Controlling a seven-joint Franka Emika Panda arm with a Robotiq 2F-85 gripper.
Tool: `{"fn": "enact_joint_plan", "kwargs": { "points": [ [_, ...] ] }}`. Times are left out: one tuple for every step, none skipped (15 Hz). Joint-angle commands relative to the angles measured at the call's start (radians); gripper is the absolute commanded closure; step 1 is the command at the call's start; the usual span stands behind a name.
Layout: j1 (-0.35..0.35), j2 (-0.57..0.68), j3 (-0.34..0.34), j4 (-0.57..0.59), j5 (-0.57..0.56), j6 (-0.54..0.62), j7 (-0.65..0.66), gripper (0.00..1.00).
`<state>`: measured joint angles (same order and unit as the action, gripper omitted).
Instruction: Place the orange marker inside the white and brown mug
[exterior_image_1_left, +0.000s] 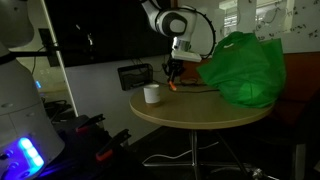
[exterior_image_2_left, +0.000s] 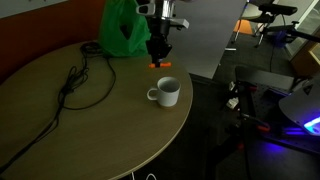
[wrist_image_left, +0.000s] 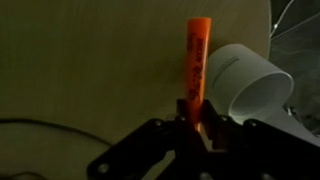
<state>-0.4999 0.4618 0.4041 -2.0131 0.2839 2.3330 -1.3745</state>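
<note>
One gripper pinches the marker by one end, jaws pressed against the orange stick, which juts out just beside the mug in the wrist view. In both exterior views the marker hangs under the gripper, well above the table, between the upright mug and the green bag.
</note>
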Motion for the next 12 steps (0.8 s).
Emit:
{"fn": "enact_joint_plan", "kwargs": {
  "points": [
    [0.042,-0.1,-0.053,-0.061,0.178,-0.059,-0.155,0.95],
    [0.051,-0.124,-0.064,-0.079,0.243,-0.062,-0.197,0.95],
    [0.065,-0.141,-0.076,-0.091,0.298,-0.074,-0.236,0.95],
    [0.083,-0.159,-0.091,-0.108,0.351,-0.073,-0.277,0.95],
    [0.106,-0.172,-0.105,-0.12,0.397,-0.079,-0.308,0.95],
    [0.127,-0.185,-0.121,-0.134,0.431,-0.088,-0.348,0.95],
    [0.149,-0.192,-0.137,-0.145,0.455,-0.098,-0.377,0.95],
    [0.175,-0.204,-0.154,-0.16,0.474,-0.104,-0.401,0.95],
    [0.198,-0.212,-0.169,-0.175,0.495,-0.105,-0.429,0.95],
    [0.226,-0.216,-0.181,-0.188,0.507,-0.094,-0.446,0.95],
    [0.235,-0.235,-0.201,-0.196,0.515,-0.121,-0.467,0.95],
    [0.251,-0.247,-0.213,-0.21,0.529,-0.115,-0.491,0.95]
  ]
}}
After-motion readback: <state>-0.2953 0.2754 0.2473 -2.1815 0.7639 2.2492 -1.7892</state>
